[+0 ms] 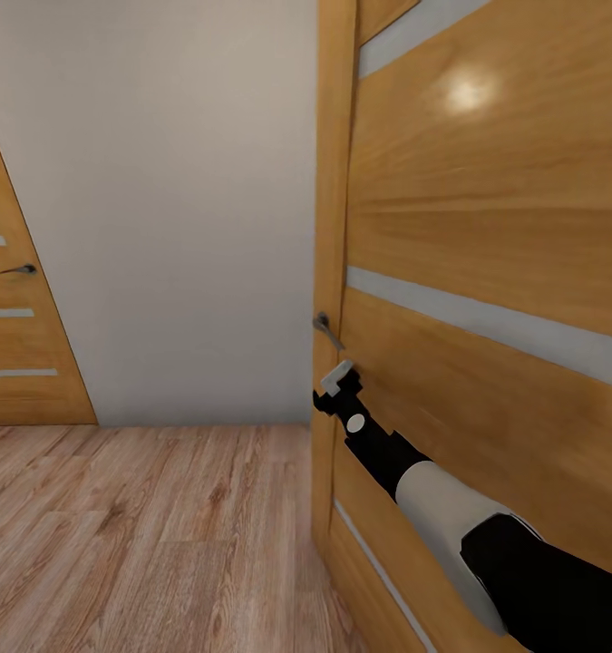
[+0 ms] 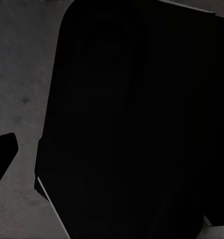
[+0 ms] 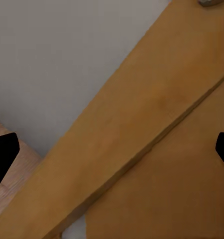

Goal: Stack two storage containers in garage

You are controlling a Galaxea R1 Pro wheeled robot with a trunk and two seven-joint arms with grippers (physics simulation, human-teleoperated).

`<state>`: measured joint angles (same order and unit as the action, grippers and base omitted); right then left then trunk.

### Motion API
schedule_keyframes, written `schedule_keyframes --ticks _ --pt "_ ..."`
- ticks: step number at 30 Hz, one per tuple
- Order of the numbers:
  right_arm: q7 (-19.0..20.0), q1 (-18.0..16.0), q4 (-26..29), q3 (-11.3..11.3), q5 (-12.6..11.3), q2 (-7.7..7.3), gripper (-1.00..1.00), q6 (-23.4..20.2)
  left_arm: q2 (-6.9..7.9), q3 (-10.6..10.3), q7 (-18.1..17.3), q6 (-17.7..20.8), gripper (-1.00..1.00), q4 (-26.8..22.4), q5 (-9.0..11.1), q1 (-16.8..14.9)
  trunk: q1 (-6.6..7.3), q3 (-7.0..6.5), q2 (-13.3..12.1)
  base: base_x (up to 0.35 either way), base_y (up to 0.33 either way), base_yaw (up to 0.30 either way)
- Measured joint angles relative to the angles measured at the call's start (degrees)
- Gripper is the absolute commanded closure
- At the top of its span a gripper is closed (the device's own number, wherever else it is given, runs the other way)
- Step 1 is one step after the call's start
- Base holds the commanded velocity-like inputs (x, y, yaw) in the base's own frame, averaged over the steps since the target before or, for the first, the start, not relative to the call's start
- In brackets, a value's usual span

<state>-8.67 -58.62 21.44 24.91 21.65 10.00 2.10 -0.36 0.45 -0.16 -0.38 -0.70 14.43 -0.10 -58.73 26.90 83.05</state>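
I have my right gripper [image 1: 339,381] just below the metal lever handle [image 1: 325,329] of a glazed wooden door [image 1: 487,236], jaws wide with nothing between them. The left jaws I cannot tell: that view is mostly dark. No containers show here; I'd expect stiff, light bins, best taken by the rim.

So the right wrist cam is staring at a honey-coloured wooden door [image 3: 157,164], its edge and frame running diagonally across the shot. Plain pale grey wall [image 3: 67,55] sits behind it, and a sliver of light wood plank floor [image 3: 17,169] peeks in at one corner. Two black fingertips [image 3: 2,154] of the right gripper [image 3: 112,149] poke in from either side, spread wide apart with nothing between them
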Motion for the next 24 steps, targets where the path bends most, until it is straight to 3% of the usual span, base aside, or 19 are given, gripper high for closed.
schedule_keyframes --ticks 9,24 --pt "-1.73 -0.01 -0.11 0.11 0.2 0.0 -1.0 0.05 0.78 0.04 0.4 -0.58 -1.0 -5.13 1.45 0.0 0.0 -0.01 0.0 0.0 0.0 0.0" --pt "-7.47 -0.01 -0.12 0.16 -0.01 0.0 -1.0 -0.32 0.8 0.04 0.43 -0.74 -1.0 -5.77 1.52 0.0 0.0 0.0 0.0 0.0 0.0 0.0"
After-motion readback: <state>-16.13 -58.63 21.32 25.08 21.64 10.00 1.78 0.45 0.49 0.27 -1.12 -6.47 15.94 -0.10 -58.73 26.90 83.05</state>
